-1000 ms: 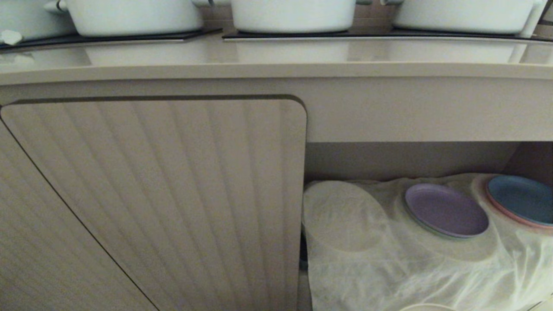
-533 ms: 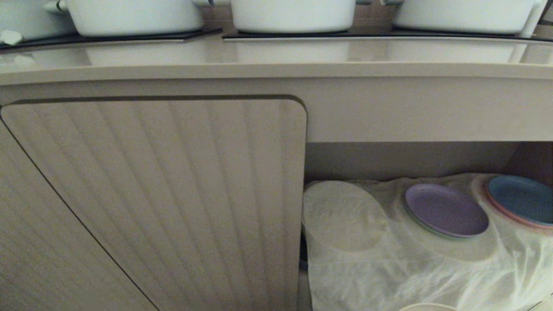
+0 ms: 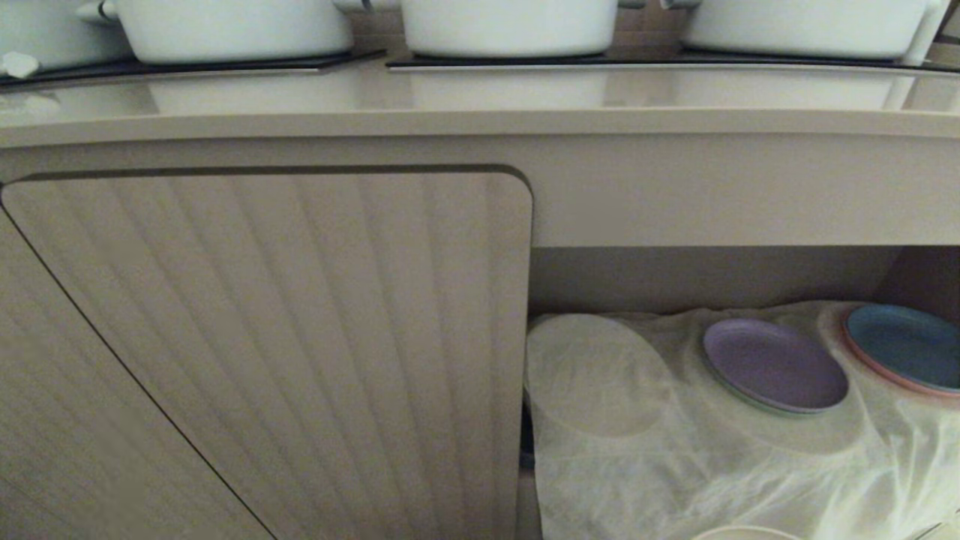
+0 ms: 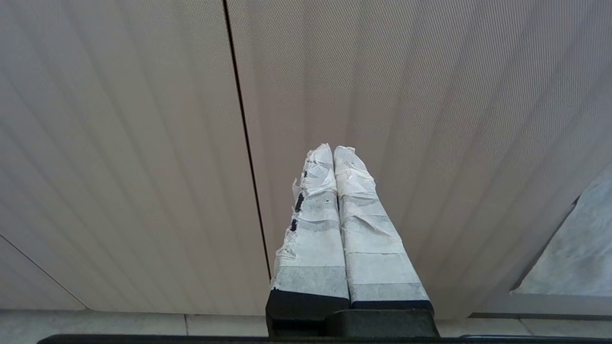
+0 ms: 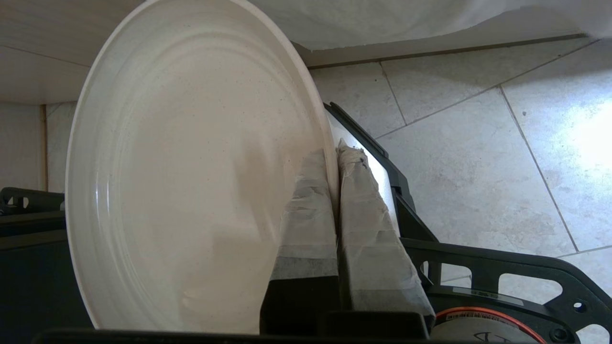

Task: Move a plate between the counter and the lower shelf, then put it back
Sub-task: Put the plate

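Cream plate [image 5: 191,167] pinched in right gripper [image 5: 334,157] jaws over pale floor tiles [image 5: 478,167]; left gripper [image 4: 333,157] jaws closed, empty.

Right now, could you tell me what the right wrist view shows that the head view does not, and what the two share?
Only the right wrist view shows the right gripper pinched shut on the rim of the cream plate, held above the tiled floor and the robot's black base.

Only the head view shows the counter with white pots, the ribbed cabinet door, and purple and blue plates on the lower shelf.

Both show the white gauzy cloth; the head view also catches a sliver of the plate's rim.
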Controlling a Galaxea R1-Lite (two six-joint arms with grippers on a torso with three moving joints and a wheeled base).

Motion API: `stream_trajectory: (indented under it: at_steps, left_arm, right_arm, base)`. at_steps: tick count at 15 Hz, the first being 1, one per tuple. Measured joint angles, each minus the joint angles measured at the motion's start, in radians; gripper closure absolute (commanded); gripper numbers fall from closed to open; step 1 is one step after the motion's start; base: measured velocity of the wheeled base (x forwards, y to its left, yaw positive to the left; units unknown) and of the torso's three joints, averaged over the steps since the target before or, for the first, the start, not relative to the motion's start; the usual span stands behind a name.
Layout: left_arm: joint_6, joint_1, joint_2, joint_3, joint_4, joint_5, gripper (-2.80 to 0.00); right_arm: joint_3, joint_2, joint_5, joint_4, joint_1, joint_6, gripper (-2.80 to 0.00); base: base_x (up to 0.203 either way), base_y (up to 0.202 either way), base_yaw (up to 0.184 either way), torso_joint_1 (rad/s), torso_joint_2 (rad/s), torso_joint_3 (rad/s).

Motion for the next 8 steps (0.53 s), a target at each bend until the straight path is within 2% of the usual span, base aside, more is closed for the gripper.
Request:
stream_trajectory:
  at_steps: [5,8]
  left_arm:
    - [0.001,0.000,0.000,-0.001,0.000,-0.001,0.00]
    - [0.002,0.001,0.000,-0.001,0.001,-0.001,0.00]
  right_arm:
    - [0.002,0.001,0.000,0.001,0.000,0.000,0.00]
    - [0.003,0.000,-0.001,0.001,0.000,0.000,0.00]
  base:
    - [0.000,0.000,0.000,0.000,0.00,0.000]
    - [0.000,-0.166,-0.007,0.005,0.00,-0.001]
